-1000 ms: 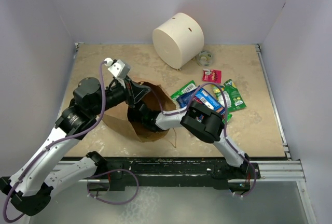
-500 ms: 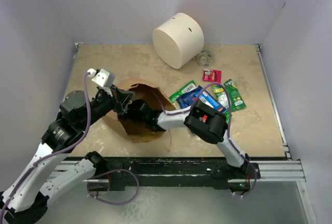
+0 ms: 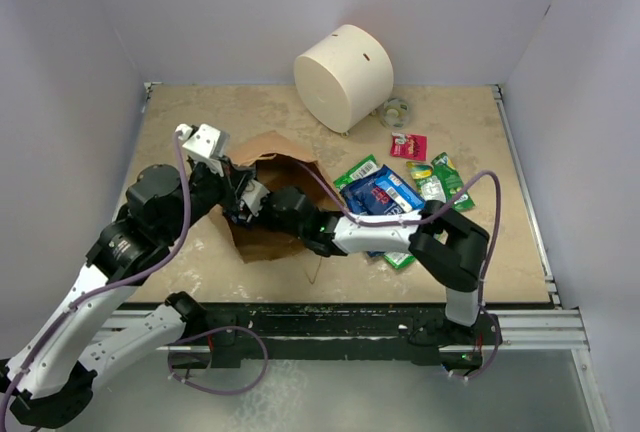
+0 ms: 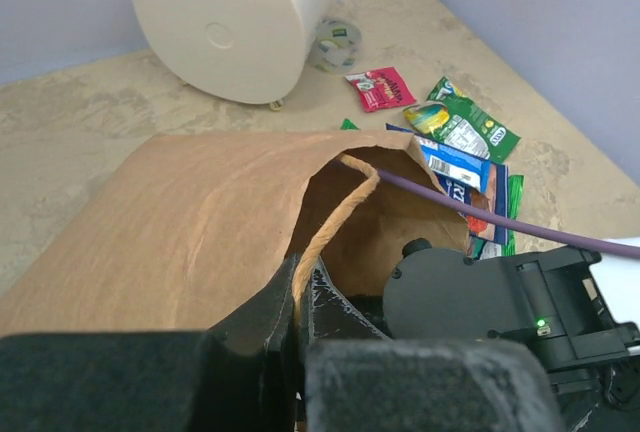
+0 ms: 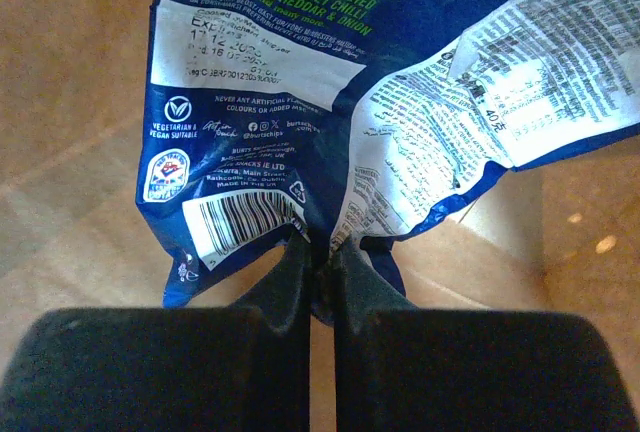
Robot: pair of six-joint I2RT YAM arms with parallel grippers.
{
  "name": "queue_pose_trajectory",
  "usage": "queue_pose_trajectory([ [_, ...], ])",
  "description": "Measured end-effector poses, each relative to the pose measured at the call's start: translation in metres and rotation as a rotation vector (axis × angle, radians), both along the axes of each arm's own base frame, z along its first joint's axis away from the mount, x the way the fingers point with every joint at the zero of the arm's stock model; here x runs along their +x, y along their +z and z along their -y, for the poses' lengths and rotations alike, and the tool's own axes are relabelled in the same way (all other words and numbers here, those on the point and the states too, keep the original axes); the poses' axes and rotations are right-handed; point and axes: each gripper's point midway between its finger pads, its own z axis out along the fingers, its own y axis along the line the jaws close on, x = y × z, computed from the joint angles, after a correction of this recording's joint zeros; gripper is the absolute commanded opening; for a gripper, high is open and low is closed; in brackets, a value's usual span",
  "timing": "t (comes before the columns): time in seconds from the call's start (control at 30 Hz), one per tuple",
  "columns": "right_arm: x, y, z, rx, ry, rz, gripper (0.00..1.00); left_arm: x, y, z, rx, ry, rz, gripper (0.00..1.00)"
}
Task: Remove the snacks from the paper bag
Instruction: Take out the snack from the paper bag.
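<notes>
Right gripper is pinching shut on the blue packet, which is fanning out ahead of its tips inside the bag, whose mouth is lying behind it, left gripper holding the bag open by its handle.

Brown paper bag; dark blue packet, white printed panels; small red packet.

L arm & R arm: white links, black joints & jaws, purple cables, green LED on R
</notes>
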Motion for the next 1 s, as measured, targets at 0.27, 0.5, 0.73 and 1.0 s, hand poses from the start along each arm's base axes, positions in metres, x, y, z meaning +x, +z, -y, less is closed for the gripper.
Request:
queue_pose_trajectory([
  [0.27, -0.03, 0.015, 0.021, 0.005, 0.097, -0.033, 0.0, 0.011, 0.023, -0.01, 0.025, 0.07, 0.056, 0.0],
  [0.5, -0.057, 0.048, 0.043, 0.047, 0.177, -0.021, 0.0, 0.023, 0.029, -0.021, 0.071, 0.142, 0.084, 0.0],
  [0.73, -0.078, 0.087, 0.07, 0.089, 0.262, 0.088, 0.0, 0.033, 0.027, -0.021, 0.104, 0.177, 0.066, 0.0],
  [1.0, -0.09, 0.184, 0.102, 0.213, 0.282, 0.298, 0.0, 0.044, 0.042, -0.02, 0.091, 0.224, 0.036, 0.0],
])
